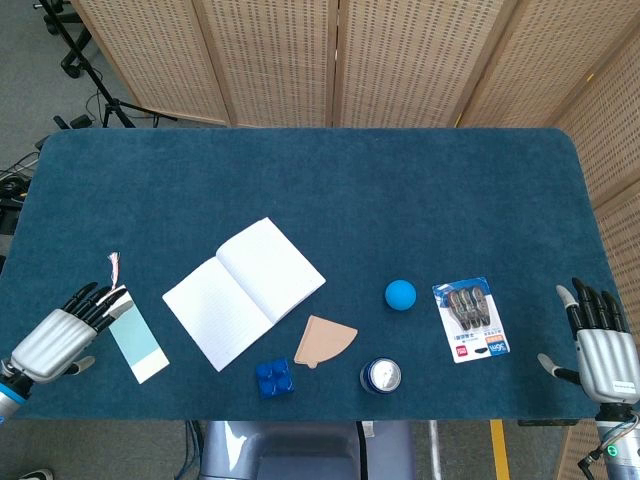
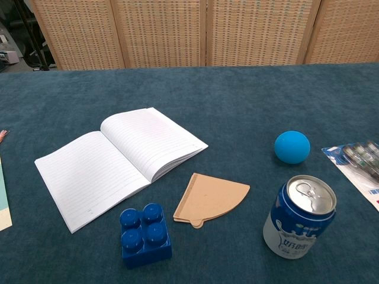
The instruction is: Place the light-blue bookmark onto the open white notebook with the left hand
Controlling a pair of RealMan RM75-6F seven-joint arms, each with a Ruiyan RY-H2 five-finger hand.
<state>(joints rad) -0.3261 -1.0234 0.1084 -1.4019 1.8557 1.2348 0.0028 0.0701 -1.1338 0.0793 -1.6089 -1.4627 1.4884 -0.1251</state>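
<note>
One upright can (image 2: 298, 217), tab-sealed, beside the blue ball (image 2: 292, 147).

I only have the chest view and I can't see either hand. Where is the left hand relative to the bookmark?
Observer: In the head view the left hand is at the bookmark, with its fingertips over the upper end near the tassel.
Operator: Has it got hold of it?
Observer: It does not look like it. The bookmark lies flat on the table, left of the notebook and clear of it.
Operator: And the right hand?
Observer: The right hand is at the table's right edge with its fingers spread, holding nothing, to the right of the blister pack.
</note>
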